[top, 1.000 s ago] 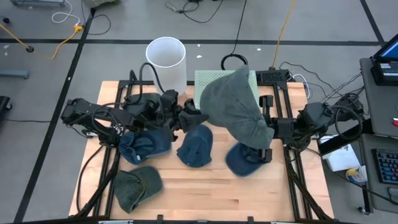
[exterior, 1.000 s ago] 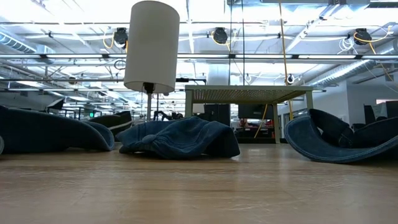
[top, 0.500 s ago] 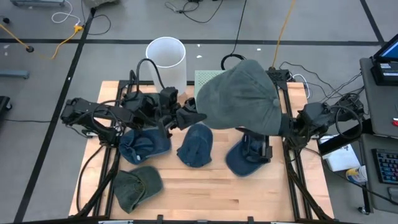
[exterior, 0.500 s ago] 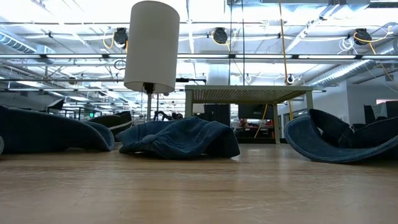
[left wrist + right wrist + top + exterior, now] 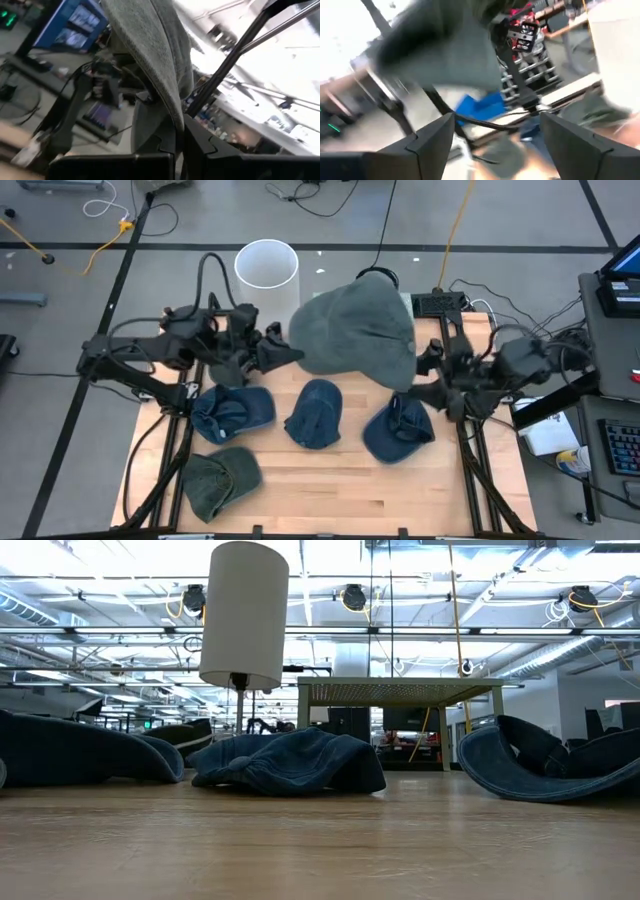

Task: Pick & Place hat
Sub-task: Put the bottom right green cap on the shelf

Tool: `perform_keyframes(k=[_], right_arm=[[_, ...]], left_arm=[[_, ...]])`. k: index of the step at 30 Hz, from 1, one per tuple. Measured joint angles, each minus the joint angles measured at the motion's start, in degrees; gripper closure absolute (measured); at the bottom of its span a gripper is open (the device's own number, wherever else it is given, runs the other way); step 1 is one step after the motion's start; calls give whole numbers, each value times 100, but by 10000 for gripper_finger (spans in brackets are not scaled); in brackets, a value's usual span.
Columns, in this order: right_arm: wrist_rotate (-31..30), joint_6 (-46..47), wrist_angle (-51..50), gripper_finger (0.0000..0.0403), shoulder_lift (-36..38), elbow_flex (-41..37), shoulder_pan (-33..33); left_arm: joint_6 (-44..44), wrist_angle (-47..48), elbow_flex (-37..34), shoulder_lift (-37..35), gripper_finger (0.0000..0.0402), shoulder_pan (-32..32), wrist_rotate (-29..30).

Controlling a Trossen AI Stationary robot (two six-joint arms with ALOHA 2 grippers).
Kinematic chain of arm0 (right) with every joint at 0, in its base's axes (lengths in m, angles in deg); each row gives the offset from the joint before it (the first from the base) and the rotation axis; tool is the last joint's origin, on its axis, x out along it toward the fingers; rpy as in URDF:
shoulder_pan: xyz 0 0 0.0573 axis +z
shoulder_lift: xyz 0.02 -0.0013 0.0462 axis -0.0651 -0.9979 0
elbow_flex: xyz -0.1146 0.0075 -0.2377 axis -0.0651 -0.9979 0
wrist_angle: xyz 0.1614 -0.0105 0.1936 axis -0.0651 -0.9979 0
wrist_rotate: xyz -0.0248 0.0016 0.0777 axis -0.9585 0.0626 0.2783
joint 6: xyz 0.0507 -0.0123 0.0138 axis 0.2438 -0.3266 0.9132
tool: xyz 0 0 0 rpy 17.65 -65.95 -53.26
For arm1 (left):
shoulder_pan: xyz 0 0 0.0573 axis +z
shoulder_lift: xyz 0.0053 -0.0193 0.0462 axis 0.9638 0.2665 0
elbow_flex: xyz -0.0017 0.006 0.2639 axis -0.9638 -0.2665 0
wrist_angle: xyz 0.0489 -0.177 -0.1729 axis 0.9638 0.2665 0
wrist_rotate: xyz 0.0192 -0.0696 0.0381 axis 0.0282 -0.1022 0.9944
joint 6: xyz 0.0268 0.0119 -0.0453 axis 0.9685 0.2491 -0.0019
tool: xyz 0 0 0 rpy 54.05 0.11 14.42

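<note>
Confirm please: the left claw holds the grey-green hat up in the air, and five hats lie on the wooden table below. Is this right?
Yes. The high view shows five hats on the wooden table: three blue hats and two olive caps. And the left claw holds the grey-green hat up in the air.

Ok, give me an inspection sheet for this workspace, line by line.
Surface: wooden table, bare at its front.
Job's things: grey hat held aloft; three blue hats and two green hats lying on the table.
Clutter: white cylinder and green mesh stand at the back.
Grippers: left gripper shut on the grey hat's edge; right gripper open, off the hat.
Cables: yellow and black cables on the floor.
Surroundings: monitor at right; nothing seen of people.
</note>
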Motion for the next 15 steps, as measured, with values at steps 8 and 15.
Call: perform_keyframes(k=[8, 15], right_arm=[[-545, 1526, 44, 121, 362, 0, -4], [-851, 1481, 440, 128, 320, 0, -181]], left_arm=[[-202, 721, 0, -398, 393, 107, -147], [-383, 735, 0, -384, 393, 104, -268]])
